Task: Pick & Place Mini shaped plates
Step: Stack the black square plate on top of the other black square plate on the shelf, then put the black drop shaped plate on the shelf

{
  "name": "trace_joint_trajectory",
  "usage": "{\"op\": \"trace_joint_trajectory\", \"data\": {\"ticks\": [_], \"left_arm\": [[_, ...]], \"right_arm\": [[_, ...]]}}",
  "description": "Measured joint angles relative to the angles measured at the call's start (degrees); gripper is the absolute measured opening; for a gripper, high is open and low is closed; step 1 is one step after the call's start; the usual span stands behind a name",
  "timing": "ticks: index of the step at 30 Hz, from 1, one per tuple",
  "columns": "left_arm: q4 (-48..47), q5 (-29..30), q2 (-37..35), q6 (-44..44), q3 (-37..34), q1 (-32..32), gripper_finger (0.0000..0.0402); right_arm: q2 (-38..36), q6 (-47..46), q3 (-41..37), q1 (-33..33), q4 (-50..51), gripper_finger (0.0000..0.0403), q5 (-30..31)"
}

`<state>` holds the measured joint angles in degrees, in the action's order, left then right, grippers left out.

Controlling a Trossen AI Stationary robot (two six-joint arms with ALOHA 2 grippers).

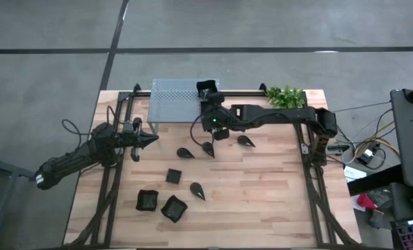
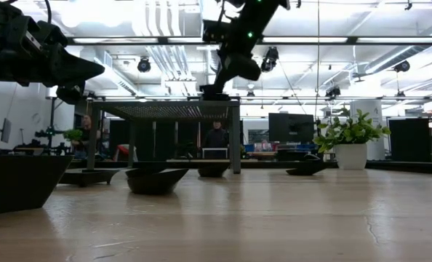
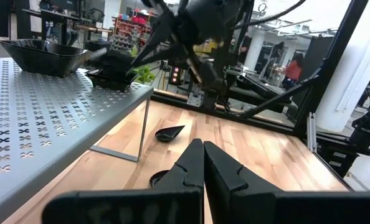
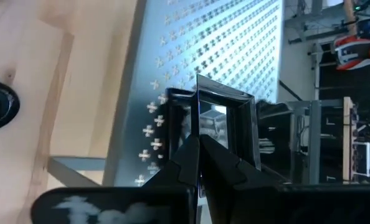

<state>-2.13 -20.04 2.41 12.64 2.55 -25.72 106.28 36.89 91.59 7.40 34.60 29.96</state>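
The grey perforated shelf (image 1: 173,99) stands at the table's far side. My right gripper (image 4: 199,146) is over the shelf's right end, shut on a small square black plate (image 4: 225,118) that lies on the shelf top. A wavy-rimmed black dish (image 3: 45,53) rests on the shelf behind it, also seen from above (image 1: 206,86). Teardrop plates (image 1: 185,153), (image 1: 246,141), (image 1: 197,191), a flat square (image 1: 174,176) and two wavy squares (image 1: 147,200), (image 1: 173,207) lie on the table. My left gripper (image 3: 202,158) is shut and hovers left of the shelf's near leg. My right gripper pinches the square plate by its near rim (image 4: 199,124) between the two fingers, coming down at a slant from the table's right side. The plate's underside rests on the shelf top (image 3: 113,78) near the shelf's right edge.
A green plant in a white pot (image 1: 286,96) stands at the table's far right corner. Black frame rails run along the table's left and right sides (image 1: 311,173). Bare wood lies open in the near right part of the table (image 1: 262,201).
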Motion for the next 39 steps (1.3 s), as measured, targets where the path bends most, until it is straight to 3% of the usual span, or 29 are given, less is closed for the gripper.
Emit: {"op": "trace_joint_trajectory", "data": {"ticks": [8,27,39], "left_arm": [[0.0,0.0,0.03,0.0,0.0,0.0,0.0003],[0.0,-0.01,0.03,0.01,0.0,-0.01,0.0003],[0.0,0.0,0.03,0.0,0.0,-0.01,0.0003]], "right_arm": [[2.32,1.13,-0.04,0.7,-0.03,0.0018,1.91],[1.06,1.66,-0.04,0.26,-1.07,0.0125,3.25],[-2.6,-3.19,0.01,-1.17,-0.33,0.0145,2.68]]}}
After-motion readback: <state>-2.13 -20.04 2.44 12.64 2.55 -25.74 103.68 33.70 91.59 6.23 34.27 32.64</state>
